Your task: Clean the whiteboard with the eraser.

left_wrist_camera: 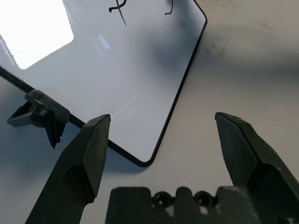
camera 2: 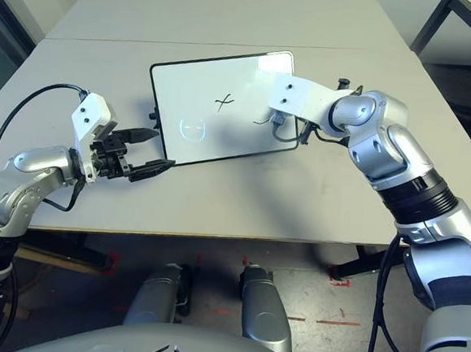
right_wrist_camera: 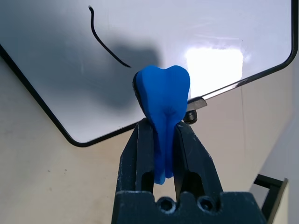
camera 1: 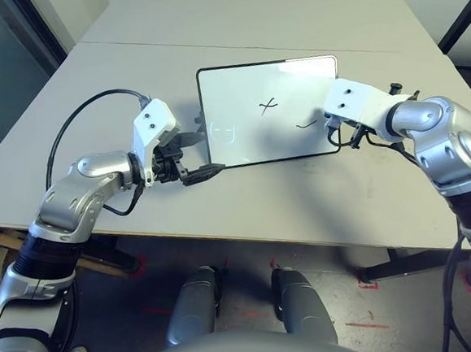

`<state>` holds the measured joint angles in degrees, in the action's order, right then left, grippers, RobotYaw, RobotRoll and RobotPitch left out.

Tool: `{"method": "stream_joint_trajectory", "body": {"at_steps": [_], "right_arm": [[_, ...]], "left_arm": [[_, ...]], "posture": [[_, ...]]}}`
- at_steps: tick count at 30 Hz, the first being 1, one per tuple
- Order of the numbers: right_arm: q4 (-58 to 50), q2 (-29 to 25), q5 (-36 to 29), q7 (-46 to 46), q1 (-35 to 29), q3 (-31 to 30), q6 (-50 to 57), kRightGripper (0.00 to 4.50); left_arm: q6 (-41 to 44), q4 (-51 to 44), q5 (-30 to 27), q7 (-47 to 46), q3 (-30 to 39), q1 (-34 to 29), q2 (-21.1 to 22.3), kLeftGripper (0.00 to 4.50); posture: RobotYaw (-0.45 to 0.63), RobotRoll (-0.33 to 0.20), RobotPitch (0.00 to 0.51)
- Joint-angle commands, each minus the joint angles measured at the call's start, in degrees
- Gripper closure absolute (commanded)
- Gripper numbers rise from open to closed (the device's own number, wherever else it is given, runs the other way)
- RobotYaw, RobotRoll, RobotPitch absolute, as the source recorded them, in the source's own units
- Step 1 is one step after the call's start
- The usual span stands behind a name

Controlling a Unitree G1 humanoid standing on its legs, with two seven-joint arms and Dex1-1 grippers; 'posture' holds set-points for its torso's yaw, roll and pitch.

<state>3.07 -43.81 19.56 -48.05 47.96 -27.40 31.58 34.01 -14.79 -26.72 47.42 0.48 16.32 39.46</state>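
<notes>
Wiping stage about to begin. One whiteboard (camera 1: 265,109) lies flat on the surface (camera 1: 298,205), bearing two black pen marks (camera 1: 267,107). One blue eraser (right_wrist_camera: 162,100) is pinched between the right gripper's (right_wrist_camera: 162,140) fingers above the board's right edge. The left gripper (left_wrist_camera: 161,140), fingers spread and empty, waits at the near-left corner. Next: press the eraser onto the marks.

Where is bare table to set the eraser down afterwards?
Bare table runs between the whiteboard and the near edge, and left of the left gripper. Crowded: the board's near left corner, and its right end, where the right gripper holds the eraser.
</notes>
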Motion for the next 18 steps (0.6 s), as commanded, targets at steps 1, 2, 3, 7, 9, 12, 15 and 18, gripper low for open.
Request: {"method": "stream_joint_trajectory", "body": {"at_steps": [1, 2, 3, 7, 9, 12, 15, 18], "right_arm": [[2.4, 1.1, 2.4, 0.4, -0.5, -0.7, -2.9, 4.14], [2.9, 1.5, 2.7, 0.4, -0.6, -0.5, -3.3, 4.14], [3.5, 1.7, 3.3, 0.5, -0.7, -0.5, -4.0, 4.14], [5.0, 3.0, 5.3, 0.9, -1.1, -0.5, -6.0, 4.14], [5.1, 3.7, 6.2, 1.1, -1.4, -0.6, -6.6, 4.14], [5.2, 4.4, 7.7, 1.1, -1.9, -0.9, -7.8, 4.14], [4.8, 5.3, 8.8, 1.1, -2.7, -0.9, -8.3, 4.14], [4.4, 6.4, 9.9, 1.1, -3.5, -1.1, -8.4, 4.14]], "left_arm": [[0.1, 0.1, 0.8, 0.1, -0.6, -0.2, 0.1, 0.00], [0.1, 0.1, 0.8, 0.1, -0.6, -0.2, 0.1, 0.00], [0.1, 0.0, 0.8, 0.0, -0.5, -0.2, 0.1, 0.00], [0.1, 0.0, 0.9, 0.0, -0.4, -0.3, 0.2, 0.00], [0.1, 0.0, 0.9, -0.1, -0.4, -0.2, 0.3, 0.00], [0.1, 0.0, 1.0, 0.0, -0.3, -0.2, 0.4, 0.00], [0.1, 0.1, 1.0, 0.0, -0.3, -0.2, 0.4, 0.00], [0.0, 0.2, 1.1, 0.1, -0.2, -0.1, 0.5, 0.00]], "posture": [[-0.17, 0.000, 0.113], [-0.17, 0.000, 0.113], [-0.17, 0.000, 0.113], [-0.17, 0.000, 0.114], [-0.17, 0.000, 0.114], [-0.16, 0.000, 0.117], [-0.16, 0.000, 0.117], [-0.16, 0.000, 0.117]]}}
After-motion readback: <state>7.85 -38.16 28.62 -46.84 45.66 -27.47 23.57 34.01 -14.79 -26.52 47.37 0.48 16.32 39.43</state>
